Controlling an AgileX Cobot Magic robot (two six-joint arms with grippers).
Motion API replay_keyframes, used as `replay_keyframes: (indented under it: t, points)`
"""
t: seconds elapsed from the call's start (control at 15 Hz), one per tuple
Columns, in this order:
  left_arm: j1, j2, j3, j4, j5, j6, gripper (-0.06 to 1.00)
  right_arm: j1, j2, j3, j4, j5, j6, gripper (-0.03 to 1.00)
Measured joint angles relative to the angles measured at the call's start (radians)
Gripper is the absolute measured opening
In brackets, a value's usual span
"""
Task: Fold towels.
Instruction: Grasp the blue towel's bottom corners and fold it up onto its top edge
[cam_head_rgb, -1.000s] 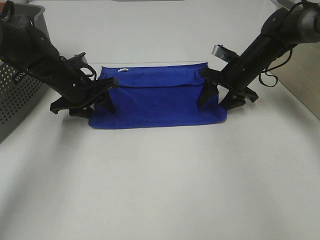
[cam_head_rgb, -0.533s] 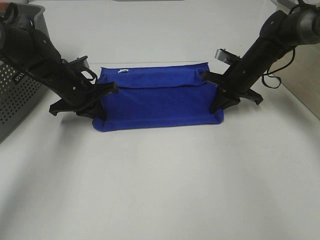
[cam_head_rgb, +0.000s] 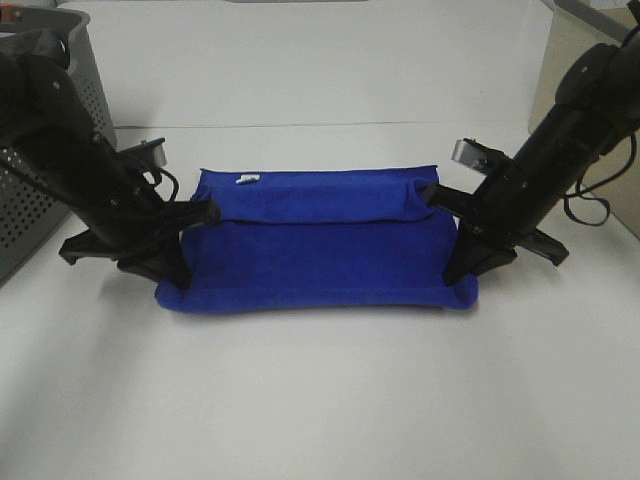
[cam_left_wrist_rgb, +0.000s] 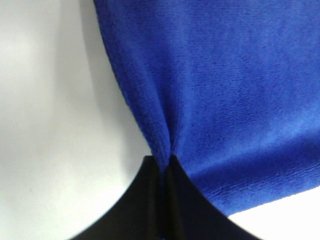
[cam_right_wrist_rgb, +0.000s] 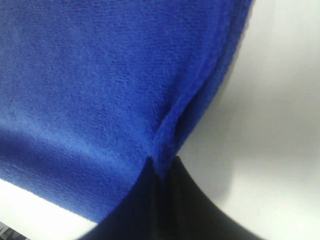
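The royal-blue towel (cam_head_rgb: 315, 245) lies on the white table (cam_head_rgb: 320, 400), folded lengthwise, with a small white tag (cam_head_rgb: 245, 181) on its far edge. My left gripper (cam_head_rgb: 183, 262) is shut on the towel's left end; the left wrist view shows the blue cloth (cam_left_wrist_rgb: 215, 90) pinched between the shut black fingers (cam_left_wrist_rgb: 150, 200). My right gripper (cam_head_rgb: 461, 258) is shut on the towel's right end; the right wrist view shows the hem (cam_right_wrist_rgb: 165, 130) caught between its fingers (cam_right_wrist_rgb: 175, 205). The towel is stretched between the two grippers.
A grey perforated basket (cam_head_rgb: 55, 70) stands at the far left behind my left arm. A beige bin stands at the far right (cam_head_rgb: 545, 60). White table surface lies in front of the towel.
Both grippers have moved toward the front of the table and slightly apart, dragging the towel with them. The towel now lies nearer the front and stretched wider.
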Motion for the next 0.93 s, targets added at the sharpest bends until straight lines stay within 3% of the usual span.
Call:
replay_keyframes:
  t: [0.13, 0.33, 0.6, 0.93]
  points:
    - [-0.037, -0.056, 0.098, -0.001, -0.003, -0.004, 0.01, 0.0, -0.077, 0.147, 0.016, -0.052, -0.019, 0.0]
    - [-0.048, -0.097, 0.112, -0.002, 0.008, -0.01, 0.01, 0.0, -0.138, 0.188, 0.016, -0.049, -0.044, 0.0]
    - [-0.029, -0.116, -0.043, 0.0, 0.053, -0.041, 0.01, 0.0, -0.141, 0.041, 0.016, -0.01, -0.043, 0.0]
    - [-0.029, -0.04, -0.218, 0.036, 0.011, -0.091, 0.01, 0.0, -0.087, -0.21, -0.011, -0.009, -0.016, 0.0]
